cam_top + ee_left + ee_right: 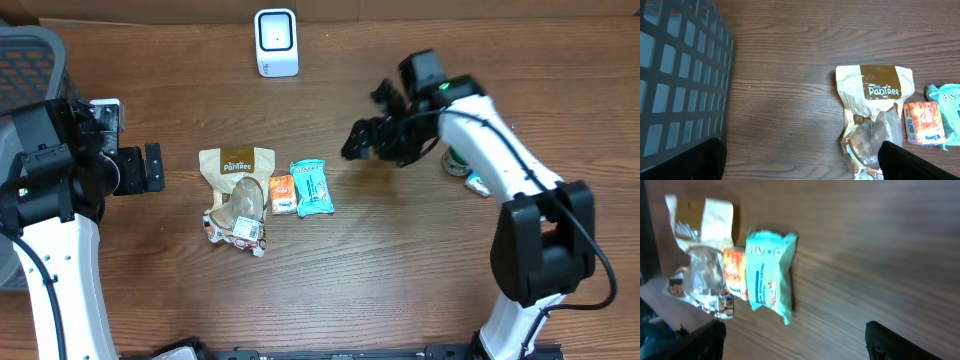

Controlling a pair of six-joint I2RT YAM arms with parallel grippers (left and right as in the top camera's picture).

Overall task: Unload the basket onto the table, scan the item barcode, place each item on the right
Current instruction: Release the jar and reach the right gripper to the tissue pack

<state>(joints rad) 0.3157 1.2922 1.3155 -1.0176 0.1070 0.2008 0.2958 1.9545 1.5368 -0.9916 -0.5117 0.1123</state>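
Teal packet (312, 188) crinkled, flat, right of orange packet (283, 194), tan Pantree pouch (237, 163). Left gripper (154, 168), right gripper (358, 141): jaws wide, empty.

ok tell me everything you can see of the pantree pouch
The pantree pouch is a tan paper-look bag with a brown band printed The Pantree and a clear window showing brownish contents. It lies flat, label up, on the wooden table, with a small orange packet against its right edge. It is not held.

Soft, even light, faint shadows; right wrist view motion-blurred, the other two sharp.
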